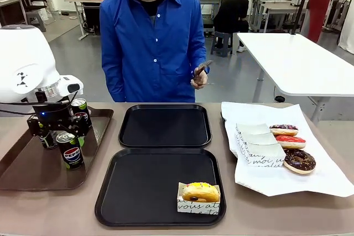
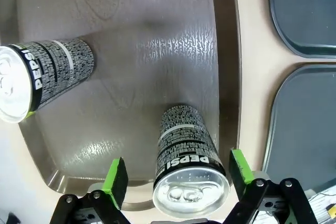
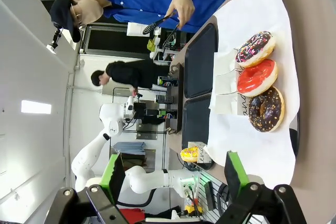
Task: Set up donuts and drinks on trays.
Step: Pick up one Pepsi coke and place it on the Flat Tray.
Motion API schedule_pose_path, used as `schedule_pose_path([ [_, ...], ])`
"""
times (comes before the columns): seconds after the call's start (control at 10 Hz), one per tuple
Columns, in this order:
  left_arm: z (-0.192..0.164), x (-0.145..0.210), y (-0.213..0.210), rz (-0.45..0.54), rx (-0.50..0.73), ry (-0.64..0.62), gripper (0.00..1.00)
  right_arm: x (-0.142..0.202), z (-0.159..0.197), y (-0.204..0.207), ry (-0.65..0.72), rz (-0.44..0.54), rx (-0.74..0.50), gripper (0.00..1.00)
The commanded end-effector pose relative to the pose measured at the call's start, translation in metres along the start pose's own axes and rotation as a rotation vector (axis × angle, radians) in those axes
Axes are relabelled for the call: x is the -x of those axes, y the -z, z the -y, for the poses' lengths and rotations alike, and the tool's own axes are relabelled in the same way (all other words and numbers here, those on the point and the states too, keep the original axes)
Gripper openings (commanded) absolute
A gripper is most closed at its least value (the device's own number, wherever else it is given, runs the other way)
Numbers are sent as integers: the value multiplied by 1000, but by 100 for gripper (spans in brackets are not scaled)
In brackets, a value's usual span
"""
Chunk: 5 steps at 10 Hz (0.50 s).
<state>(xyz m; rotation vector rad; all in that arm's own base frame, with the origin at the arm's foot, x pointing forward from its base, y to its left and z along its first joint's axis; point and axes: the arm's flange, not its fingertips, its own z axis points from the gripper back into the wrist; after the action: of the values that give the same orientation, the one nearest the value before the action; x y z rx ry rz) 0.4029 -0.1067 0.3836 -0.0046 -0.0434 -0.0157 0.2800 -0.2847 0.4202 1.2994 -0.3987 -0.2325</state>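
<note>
Barely started. One yellow donut (image 1: 201, 192) in its sleeve sits on the near tray (image 1: 144, 186), well off to the right of the left hand (image 2: 177, 174). The far tray (image 1: 164, 125) is bare. No can on either black tray yet.

Left hand is spread wide over the brown tray (image 2: 131, 51), with a can (image 2: 186, 156) upright between its pads. Neither pad touches it as far as I can tell. Looks like the first drink pick, grip not made. Other cans (image 2: 44, 77) stand on the same brown tray, just beyond the hand.

Right hand (image 3: 173, 174) is spread too, nothing between its fingers. Three donuts (image 3: 260, 80) lie ahead of it on white paper (image 1: 310, 183) on the desk (image 1: 276, 214). Person across the desk holds tongs (image 1: 202, 68).

Left to do, I'd guess: a donut for the far tray, drinks for both.
</note>
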Motion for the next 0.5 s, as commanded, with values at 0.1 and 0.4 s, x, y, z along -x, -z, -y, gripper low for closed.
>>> schedule_pose_path([
  [0.1, 10, 0, 8, 14, 10, -36, 100, 1, 0, -1, 1, 0, -11, 100],
  [0.4, 12, -4, 5, -1, 11, -34, 78, 1, 0, -1, 1, 0, -11, 100],
])
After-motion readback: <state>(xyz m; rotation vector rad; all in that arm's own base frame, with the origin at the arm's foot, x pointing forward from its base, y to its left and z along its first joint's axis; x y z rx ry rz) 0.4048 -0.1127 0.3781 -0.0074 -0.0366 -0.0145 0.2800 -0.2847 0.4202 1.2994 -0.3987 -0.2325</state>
